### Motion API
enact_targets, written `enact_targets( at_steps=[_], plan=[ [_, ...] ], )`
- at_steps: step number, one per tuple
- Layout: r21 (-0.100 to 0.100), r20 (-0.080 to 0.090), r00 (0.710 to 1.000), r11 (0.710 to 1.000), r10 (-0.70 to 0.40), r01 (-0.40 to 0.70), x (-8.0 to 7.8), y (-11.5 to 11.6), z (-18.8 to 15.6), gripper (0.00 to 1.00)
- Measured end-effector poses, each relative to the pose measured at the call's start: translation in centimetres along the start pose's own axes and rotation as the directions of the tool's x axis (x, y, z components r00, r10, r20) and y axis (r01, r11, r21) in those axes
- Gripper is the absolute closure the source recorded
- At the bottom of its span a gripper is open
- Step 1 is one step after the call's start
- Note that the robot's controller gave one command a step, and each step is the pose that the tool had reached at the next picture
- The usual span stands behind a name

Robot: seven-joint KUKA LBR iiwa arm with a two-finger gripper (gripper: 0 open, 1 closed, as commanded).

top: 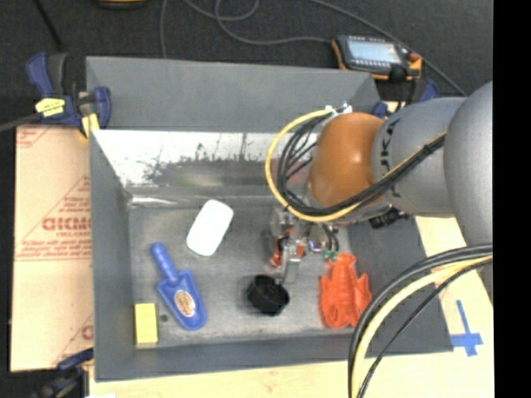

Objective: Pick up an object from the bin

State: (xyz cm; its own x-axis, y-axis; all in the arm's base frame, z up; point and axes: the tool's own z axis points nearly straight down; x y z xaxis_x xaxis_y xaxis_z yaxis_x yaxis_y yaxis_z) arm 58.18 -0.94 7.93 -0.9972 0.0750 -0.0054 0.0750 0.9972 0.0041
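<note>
My gripper [287,254] hangs below the arm's wrist in the middle of the bin, slightly right of centre. Just in front of it, and a little to the left, a small black rounded thing [267,295] lies on the bin floor; I cannot tell whether they touch. An orange ridged plastic thing [343,293] lies to the gripper's right, close beside it. A white oval thing [209,226], like a bar of soap, rests to the gripper's left, well apart from it.
A blue scoop-shaped tool with an oval label [178,290] lies at the front left. A yellow block [145,323] sits in the front left corner. The arm with its orange cover and cables reaches over the bin's right side.
</note>
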Motion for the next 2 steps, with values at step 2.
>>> enact_targets(
  at_steps=[2],
  plan=[
    [0.003,0.007,0.995,0.995,0.095,-0.095,0.9,-6.9,-1.3,0.0]
  ],
)
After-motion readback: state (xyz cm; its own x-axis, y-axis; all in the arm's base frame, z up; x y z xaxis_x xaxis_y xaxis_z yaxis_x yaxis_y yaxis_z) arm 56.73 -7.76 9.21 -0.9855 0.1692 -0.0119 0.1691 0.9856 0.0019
